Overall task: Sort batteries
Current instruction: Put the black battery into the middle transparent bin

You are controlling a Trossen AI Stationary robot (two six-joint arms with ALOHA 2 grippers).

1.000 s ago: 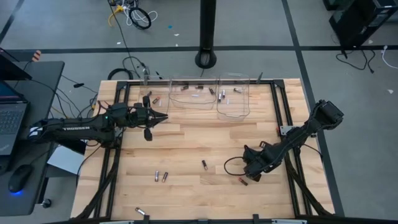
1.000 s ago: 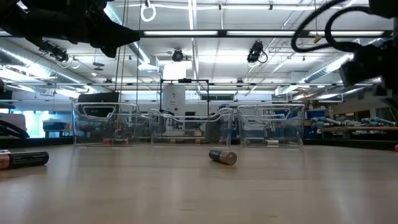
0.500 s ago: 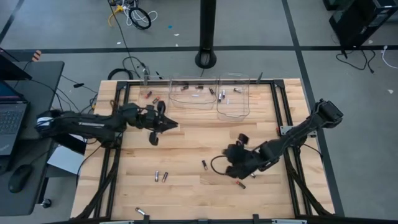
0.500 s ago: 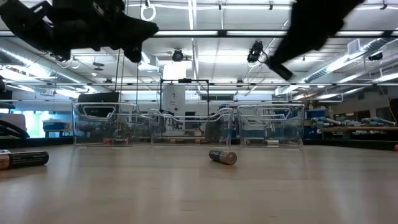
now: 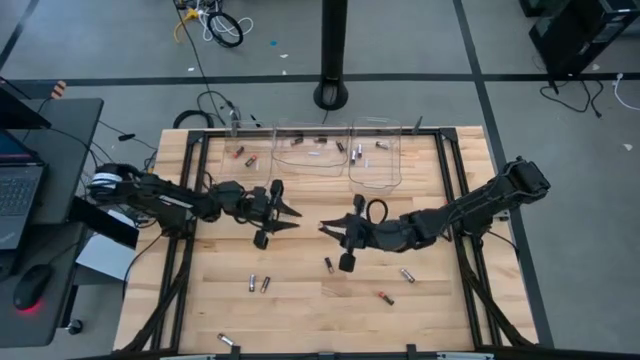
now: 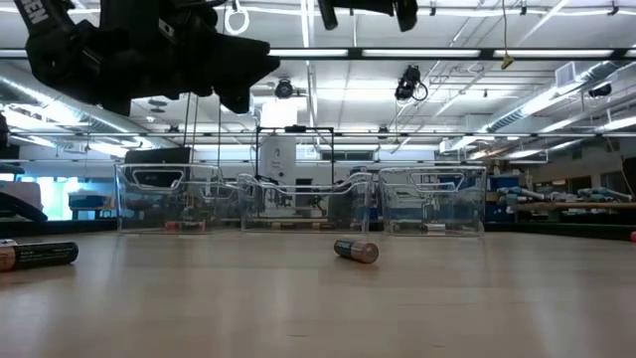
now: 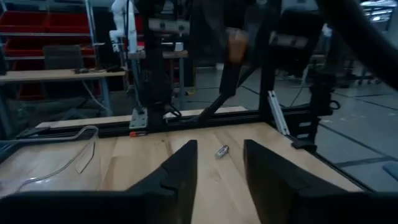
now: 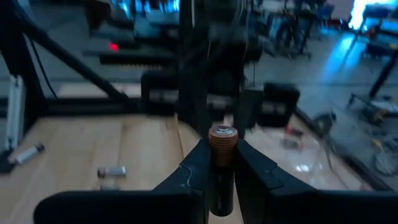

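My right gripper [image 5: 330, 228] hangs level over the table's middle, pointing left, shut on a battery [image 8: 222, 163] with a copper-coloured end and a dark body. My left gripper [image 5: 293, 214] faces it from the left, level and open [image 7: 221, 171], with nothing between its fingers. Loose batteries lie on their sides on the wood: one [image 5: 328, 264] under the right gripper, two [image 5: 407, 274] [image 5: 385, 296] to the near right, a pair [image 5: 258, 284] to the near left. Others lie in the clear bins [image 5: 312, 152]. My right gripper pinches the battery's dark body [image 8: 222, 180] between its two fingers. The battery stands upright across the fingers, and its copper-coloured end [image 8: 222, 135] sticks up above the fingertips. The fingers are level and point toward the table's left. The battery is lifted clear of the table.
Three clear bins [image 5: 375, 158] stand at the far edge, with two batteries [image 5: 244, 156] in the left one. One battery [image 5: 228, 341] lies at the near edge. In the low view, batteries [image 6: 356, 251] [image 6: 40, 254] lie on the bare wood in front of the bins.
My right gripper has risen from the near right of the table and gone left to the middle, tipping from pointing down to level, with the battery in its fingers. My left gripper has gone right and toward the near edge, sunk a little, and opened.
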